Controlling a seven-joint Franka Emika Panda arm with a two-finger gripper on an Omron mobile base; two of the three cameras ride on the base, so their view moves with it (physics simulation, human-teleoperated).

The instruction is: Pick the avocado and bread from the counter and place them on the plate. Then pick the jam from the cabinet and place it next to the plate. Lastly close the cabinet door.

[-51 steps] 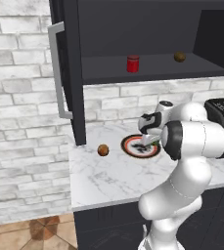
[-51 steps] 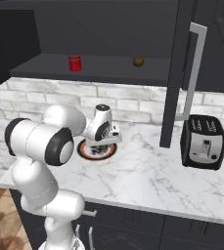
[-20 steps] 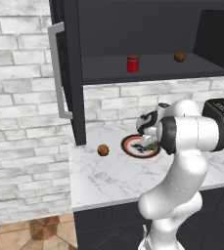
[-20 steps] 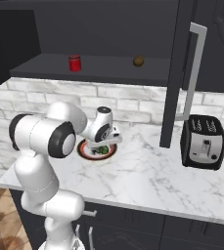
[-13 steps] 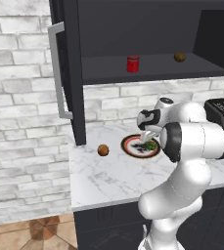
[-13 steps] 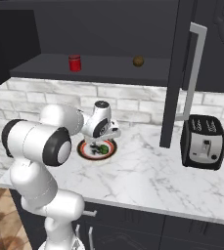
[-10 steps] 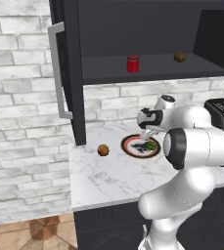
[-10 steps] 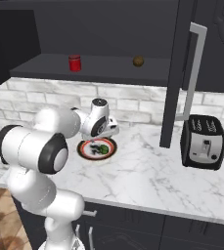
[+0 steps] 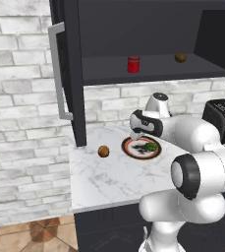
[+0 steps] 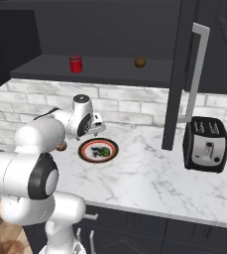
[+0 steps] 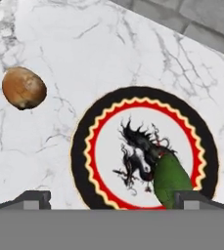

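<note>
A: Simulated kitchen, brick backsplash, black cabinet [image 9: 133, 29] hanging open over the marble table [image 9: 114, 179]. We log the avocado [image 11: 171, 179] lying on the plate [image 11: 81, 146], toward one edge of its white centre. The bread [image 9: 103, 151] sits on the table well apart from the plate, on the side of the open cabinet door [image 9: 70, 74].

B: And the jaws?

A: The gripper [image 9: 135, 135] hovers above the plate's near rim. In the hand view the two tips stand wide apart at the bottom corners with nothing between them, so we read them as spread and empty.

B: Risks from here?

A: We judge the bread comes next. It is a round ball on smooth marble; an off-centre closing could squirt it away, possibly toward the table's edge. Setting it down beside the avocado could knock the avocado, which already lies near the ring, off the plate.

B: Later steps?

A: The jam [image 9: 133, 64] stands on the cabinet shelf, with a darker brown ball [image 9: 181, 57] well apart from it. Reaching in, the wrist could clip the shelf lip. The toaster [image 10: 206, 144] is near the other door [image 10: 177, 74].
</note>
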